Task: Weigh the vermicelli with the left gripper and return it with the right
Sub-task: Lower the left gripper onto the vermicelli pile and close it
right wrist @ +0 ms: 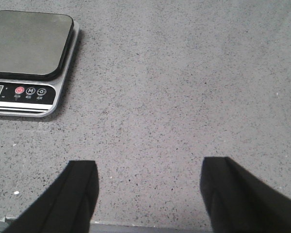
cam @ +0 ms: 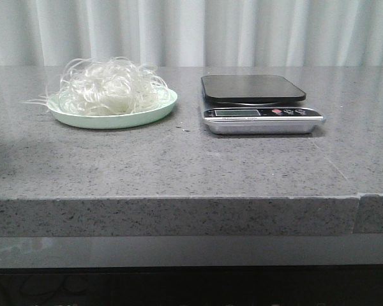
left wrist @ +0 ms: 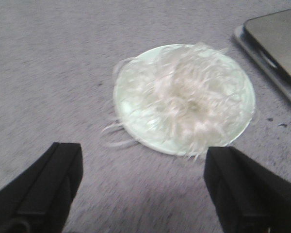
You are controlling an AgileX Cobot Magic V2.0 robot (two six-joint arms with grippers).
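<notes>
The vermicelli [cam: 108, 86] is a fluffy white tangle heaped on a pale green plate [cam: 156, 109] at the left of the grey table. A silver kitchen scale [cam: 262, 113] with a bare black platform stands to its right. Only a sliver of my left gripper shows in the front view, at the top left corner. In the left wrist view my left gripper [left wrist: 143, 158] is open and empty, above the table just short of the vermicelli [left wrist: 184, 97] and its plate [left wrist: 133, 114]. In the right wrist view my right gripper [right wrist: 148, 172] is open and empty over bare table near the front edge, apart from the scale [right wrist: 31, 63].
The table's front edge [cam: 179, 199] runs across the front view, with a seam at its right. A white curtain [cam: 191, 32] hangs behind the table. The scale's corner [left wrist: 276, 48] shows beside the plate in the left wrist view.
</notes>
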